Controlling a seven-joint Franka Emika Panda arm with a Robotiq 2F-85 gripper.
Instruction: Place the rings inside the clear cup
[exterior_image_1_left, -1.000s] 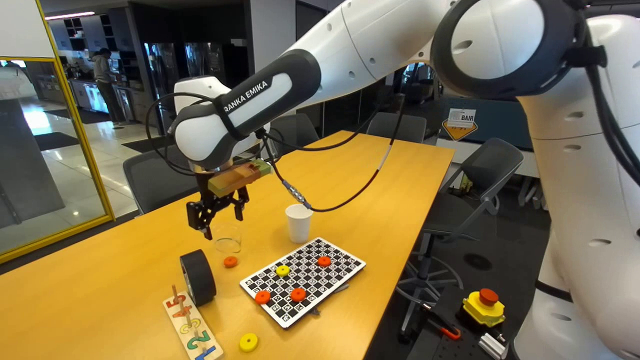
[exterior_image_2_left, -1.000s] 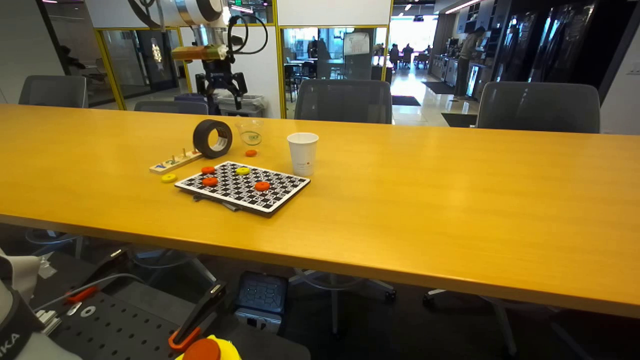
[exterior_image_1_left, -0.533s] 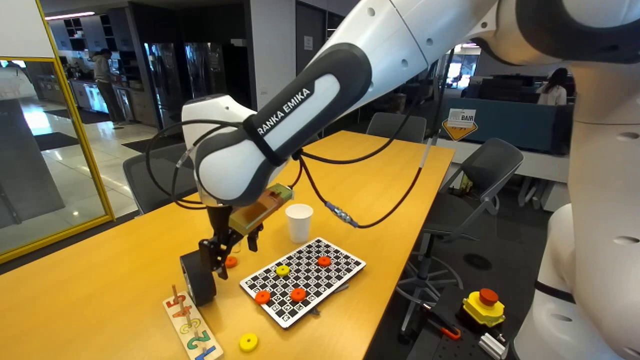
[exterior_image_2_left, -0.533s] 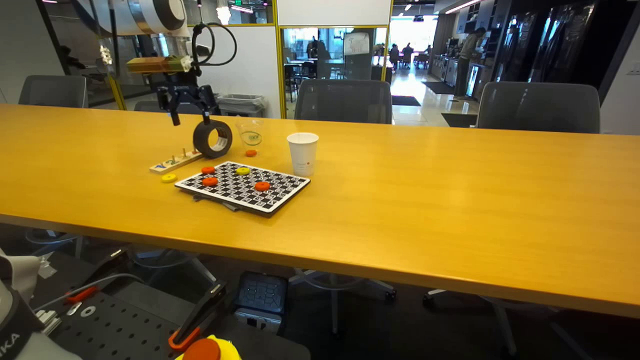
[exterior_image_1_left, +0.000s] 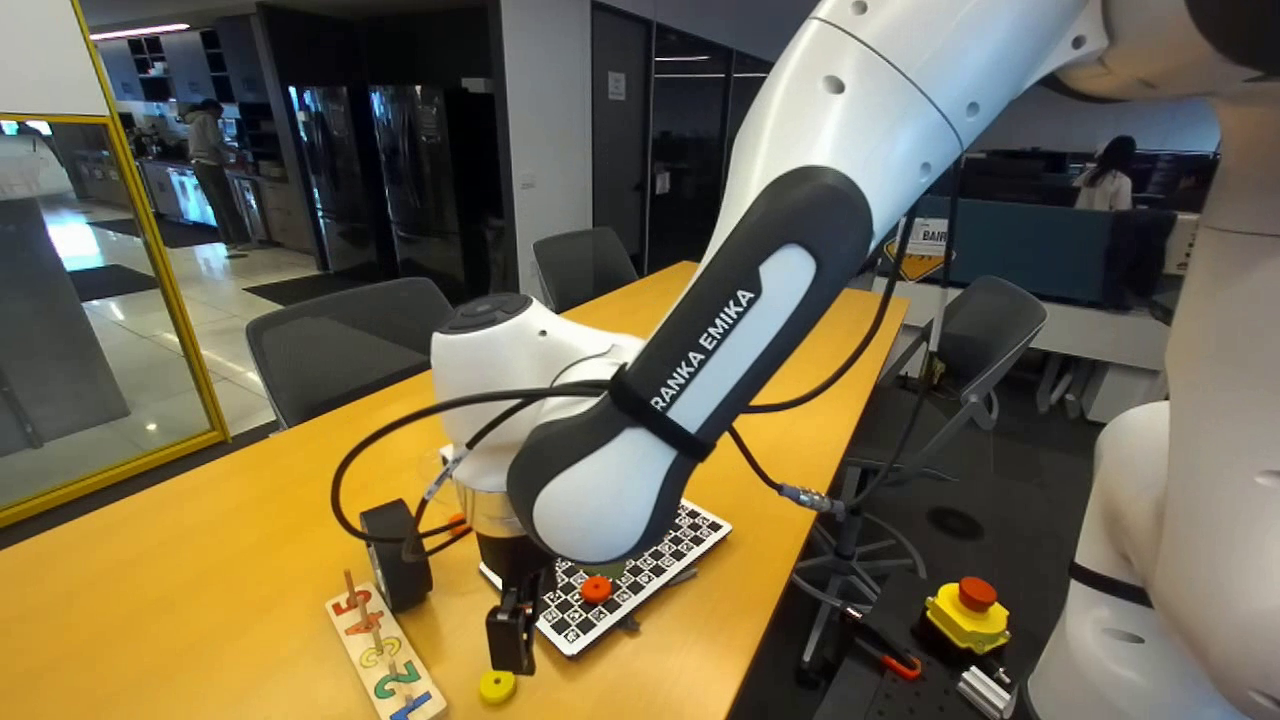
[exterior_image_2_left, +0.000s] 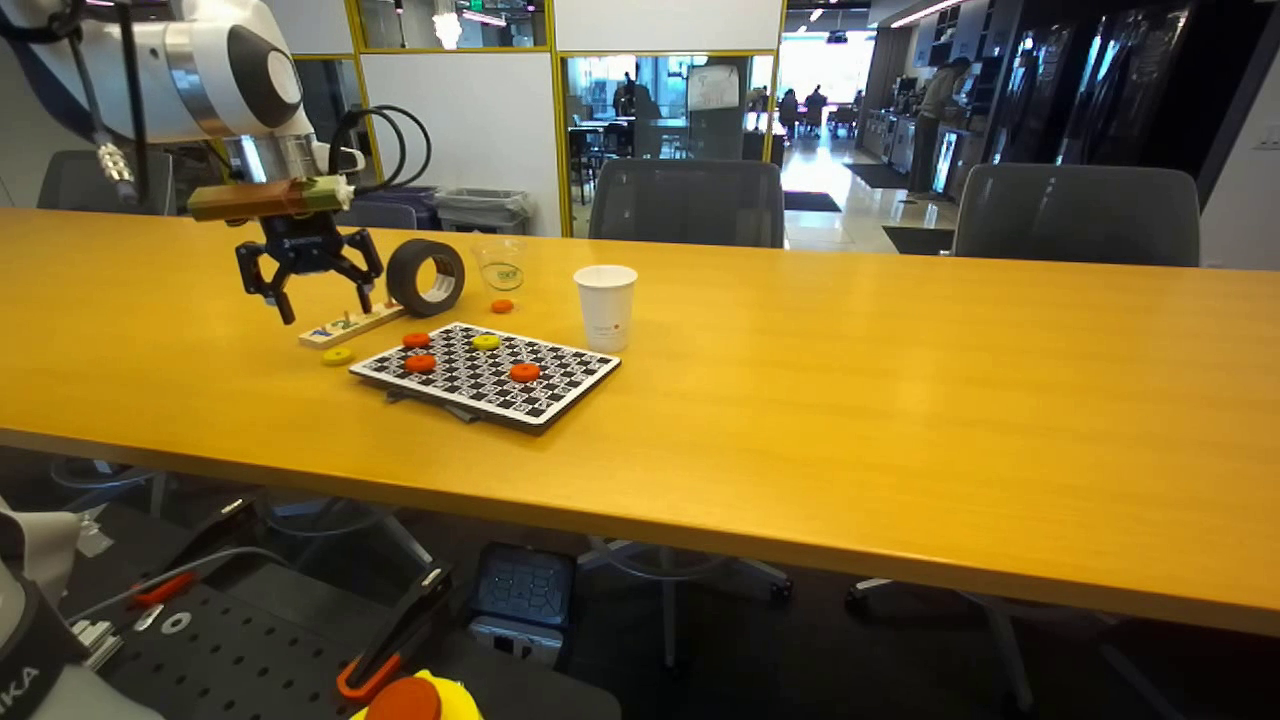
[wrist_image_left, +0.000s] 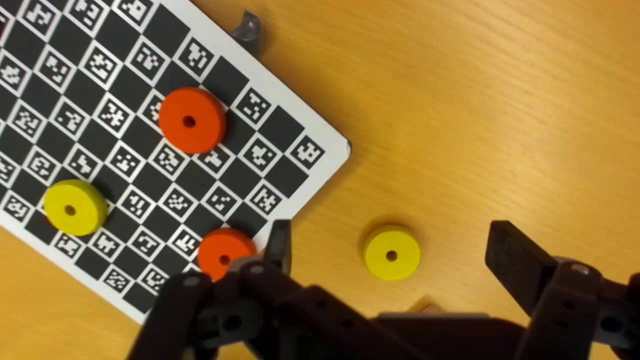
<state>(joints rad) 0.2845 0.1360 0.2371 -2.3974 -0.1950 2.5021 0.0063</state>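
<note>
Well, orange-red rings (wrist_image_left: 199, 131) look light, stiff, slick; I'd pinch across outer rims. Gripper (exterior_image_2_left: 327, 309) gapes, jaws empty. Clear plastic cup (exterior_image_2_left: 500, 266) beyond, toward far edge of bench (exterior_image_2_left: 900, 380).

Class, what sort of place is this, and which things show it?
Probably an office meeting space: a long table, chairs along both its sides, and a yellow-framed glass panel.

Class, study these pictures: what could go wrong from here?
If the open gripper lowers around the yellow ring on the table, its finger nearer the checkered board might hit the corner or nudge the orange-red ring there. Later, a ring carried to the clear cup might clip the black tape roll near it.
</note>
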